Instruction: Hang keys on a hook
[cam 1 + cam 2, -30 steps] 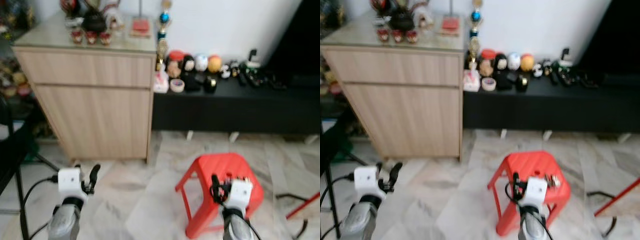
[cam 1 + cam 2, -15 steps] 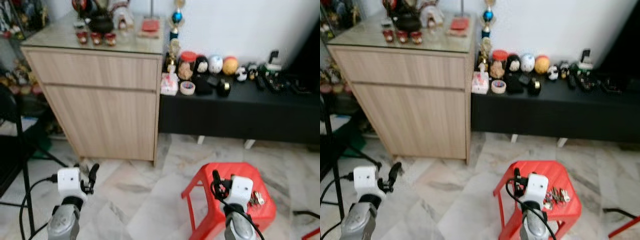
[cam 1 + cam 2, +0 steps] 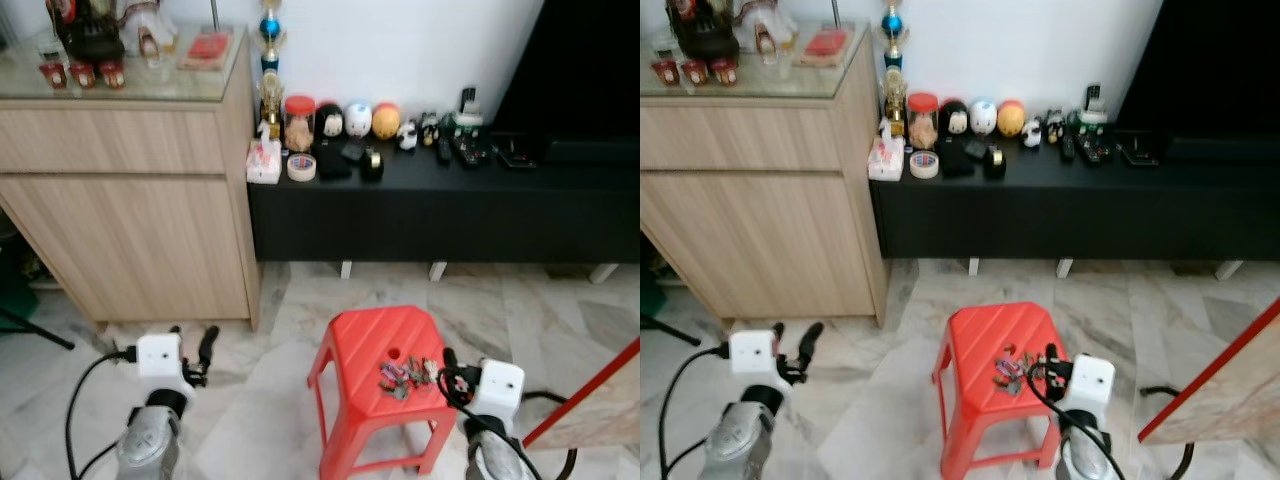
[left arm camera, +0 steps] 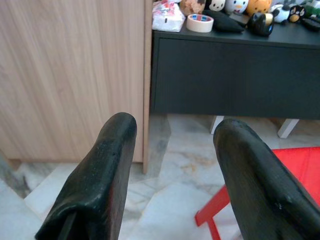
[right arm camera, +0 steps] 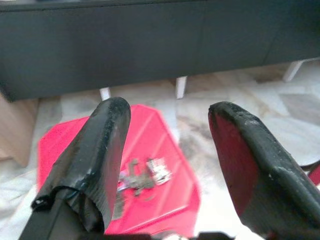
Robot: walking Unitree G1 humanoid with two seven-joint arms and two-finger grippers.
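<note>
A bunch of keys (image 3: 405, 375) lies on top of a red plastic stool (image 3: 362, 350) on the marble floor, also seen as keys (image 5: 142, 172) in the right wrist view. My right gripper (image 3: 450, 372) hovers just right of the stool, open and empty, its fingers (image 5: 100, 155) framing the keys from above. My left gripper (image 3: 192, 350) is low at the left, open and empty, pointing towards the wooden cabinet (image 4: 70, 65).
A wooden cabinet (image 3: 120, 190) stands at the left beside a long black TV bench (image 3: 440, 210) carrying small figurines and a tape roll (image 3: 299, 167). A red-edged board (image 3: 590, 400) leans at the right. Cables loop along both arms.
The camera has swung right, so the cabinet slid left and the stool moved towards centre. The keys on the stool now sit left of my right gripper.
</note>
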